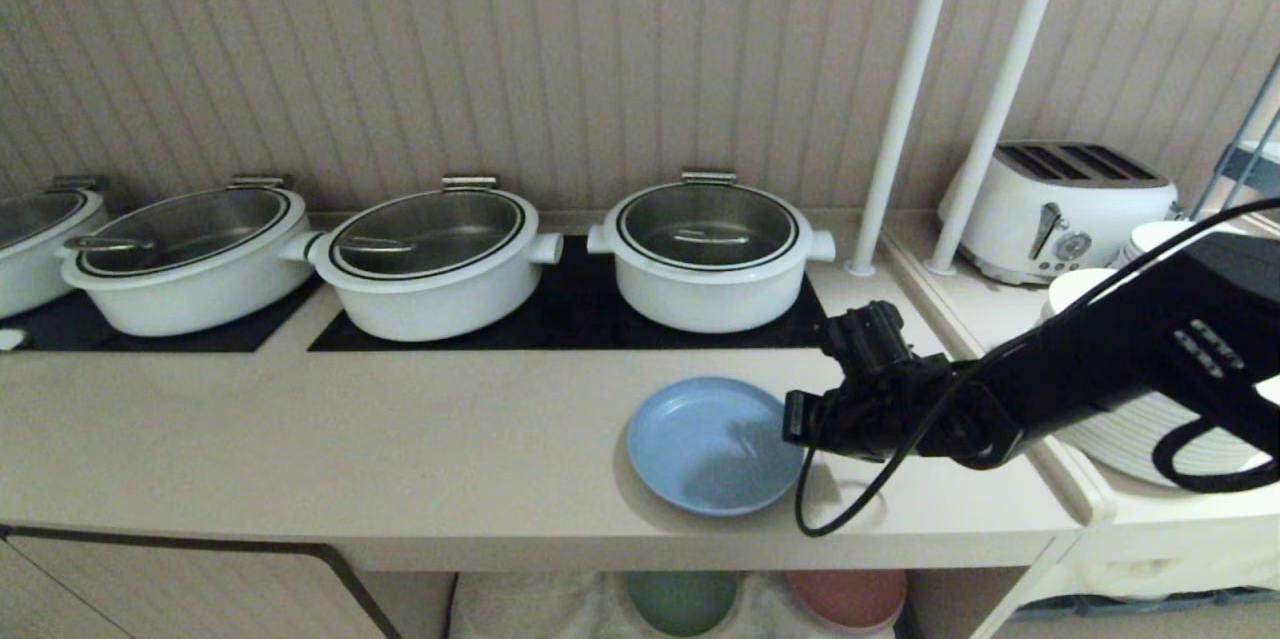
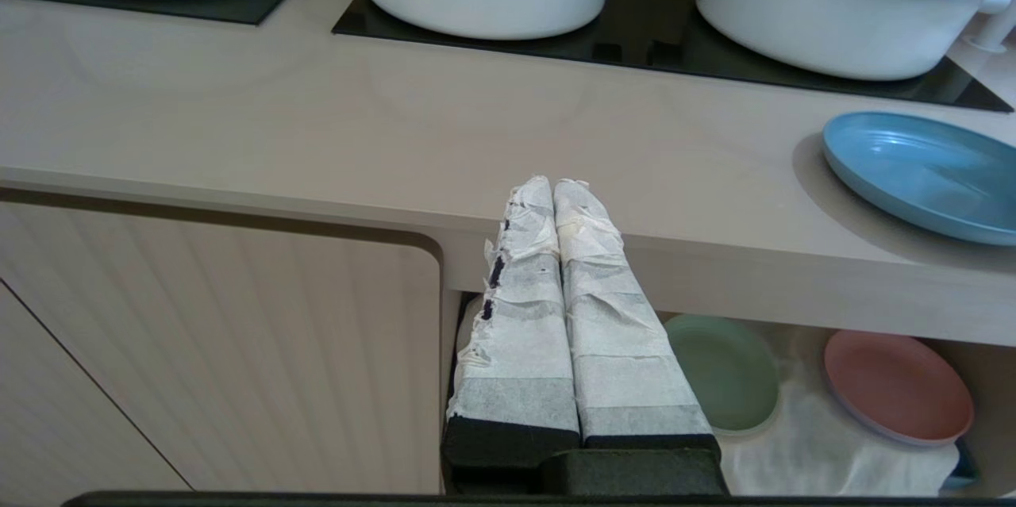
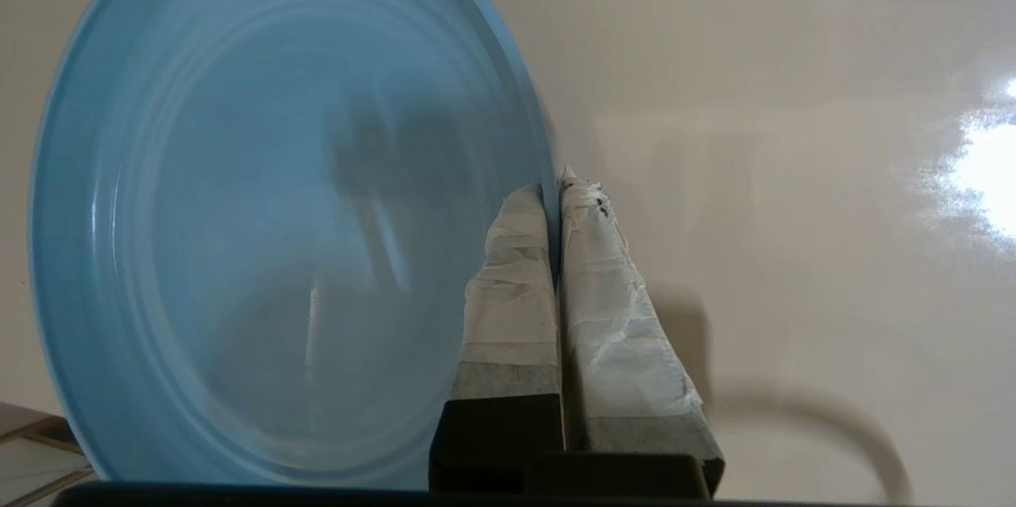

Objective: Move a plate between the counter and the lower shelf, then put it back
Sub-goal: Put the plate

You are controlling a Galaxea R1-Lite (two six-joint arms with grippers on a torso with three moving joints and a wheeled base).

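While its taped fingers (image 3: 516, 253) are pinching together on the near rim of the plate (image 1: 712, 444), the right claw (image 1: 800, 419) is sitting at the plate's right edge, one finger inside the rim and one outside, with no gap showing between them but the thin blue lip. The plate is lying on the table (image 1: 400, 449), just in front of the rightmost black hob panel (image 1: 570, 314) and near the front edge; whether it is lifting clear or resting flat I cannot tell for sure, though its shadow is hugging it closely.

By my reading, the grasp step is being completed, either to start the carry down or at the end of the return. If the carry is next, it is calling for a lift, a pull back past the table's front edge, and a descent into the lower shelf (image 2: 802, 443), where a green plate (image 2: 726, 372) and a pink plate (image 2: 897, 384) are already lying on the white cloth, leaving little free room.

The left claw (image 2: 553, 190) is hanging parked in front of the table, above the height of its top, fingers pressed together and holding nothing.
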